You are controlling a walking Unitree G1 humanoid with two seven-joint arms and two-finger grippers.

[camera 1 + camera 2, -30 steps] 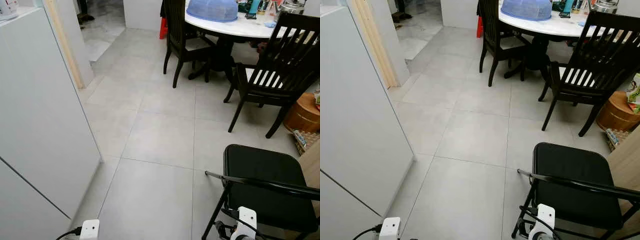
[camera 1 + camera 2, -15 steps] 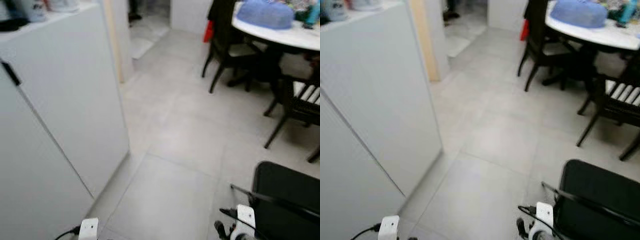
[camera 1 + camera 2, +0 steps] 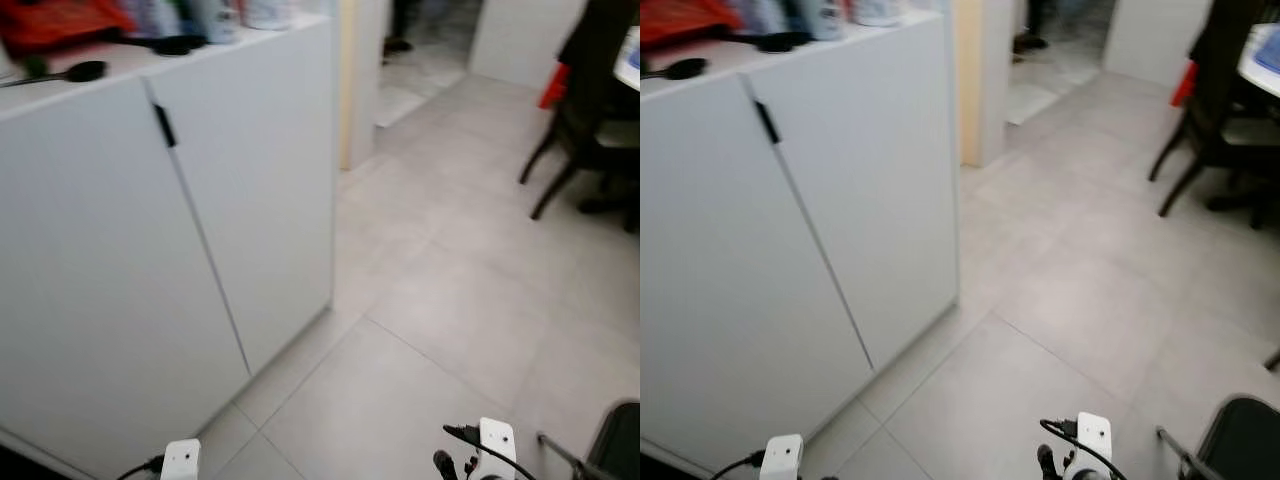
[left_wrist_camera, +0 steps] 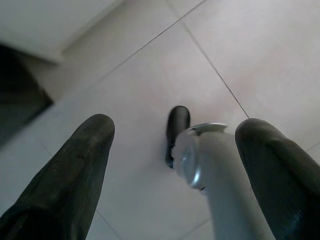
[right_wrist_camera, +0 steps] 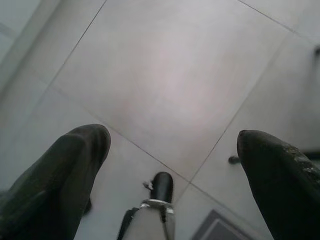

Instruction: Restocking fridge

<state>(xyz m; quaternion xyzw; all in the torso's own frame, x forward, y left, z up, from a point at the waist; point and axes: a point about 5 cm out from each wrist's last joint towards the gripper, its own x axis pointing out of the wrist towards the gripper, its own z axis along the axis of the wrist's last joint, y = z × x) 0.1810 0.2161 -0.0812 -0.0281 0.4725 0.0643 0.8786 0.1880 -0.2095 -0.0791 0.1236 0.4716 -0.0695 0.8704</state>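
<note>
No fridge or stock item can be made out. A white cabinet with two doors and a small black handle stands at the left, blurred. Both arms hang low: the white left wrist and right wrist peek in at the bottom edge. In the left wrist view my left gripper is open above the tiled floor, with nothing between its fingers. My right gripper is open too, over bare grey tiles, holding nothing.
A red bag, a black spoon and some containers lie on the cabinet top. A doorway opens beyond the cabinet. A dark wooden chair stands at the far right. A black folding chair is by my right side.
The camera has swung to the left: the cabinet front and its top now take up the left half, while the dining table and chairs have slid out to the right.
</note>
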